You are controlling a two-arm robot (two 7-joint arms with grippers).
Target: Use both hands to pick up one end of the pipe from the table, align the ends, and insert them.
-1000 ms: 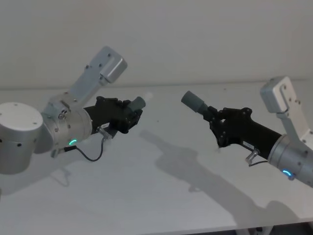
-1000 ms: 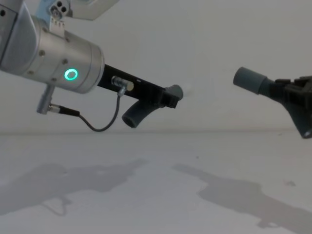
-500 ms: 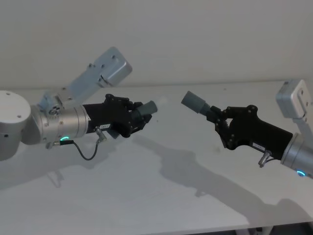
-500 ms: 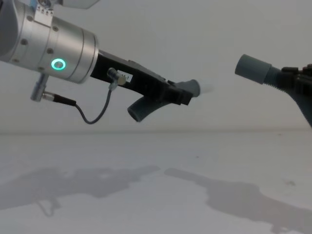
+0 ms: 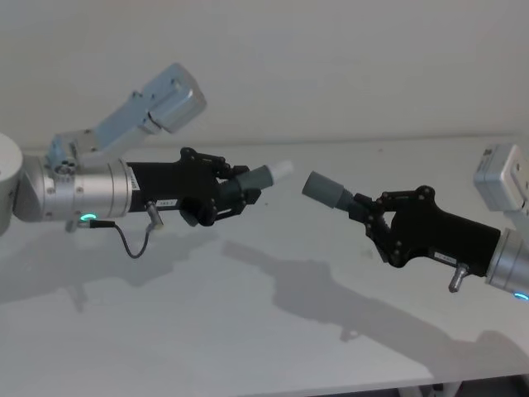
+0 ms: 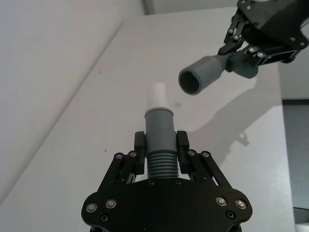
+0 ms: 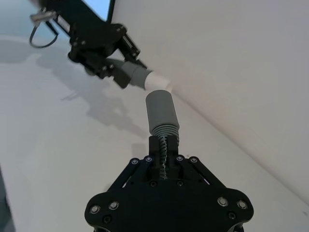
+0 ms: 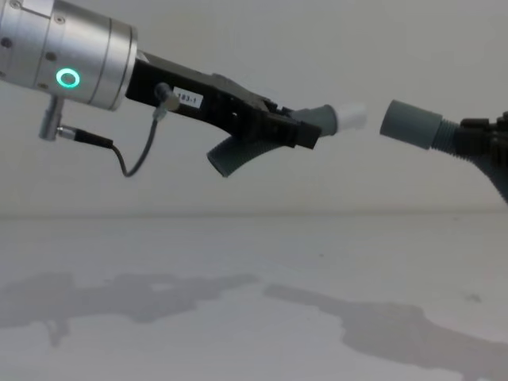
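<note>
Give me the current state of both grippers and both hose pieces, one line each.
Left gripper: jaws shut on the spigot piece, raised off the table.
Right gripper: jaws shut on the socket piece, raised.
Spigot piece: airborne, white tip pointing toward the socket, not inserted.
Socket piece: airborne, mouth open, a gap from the tip.

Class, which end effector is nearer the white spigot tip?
Left. The left end effector grips the hose carrying the white tip; the right end effector holds the socket opposite, apart.
</note>
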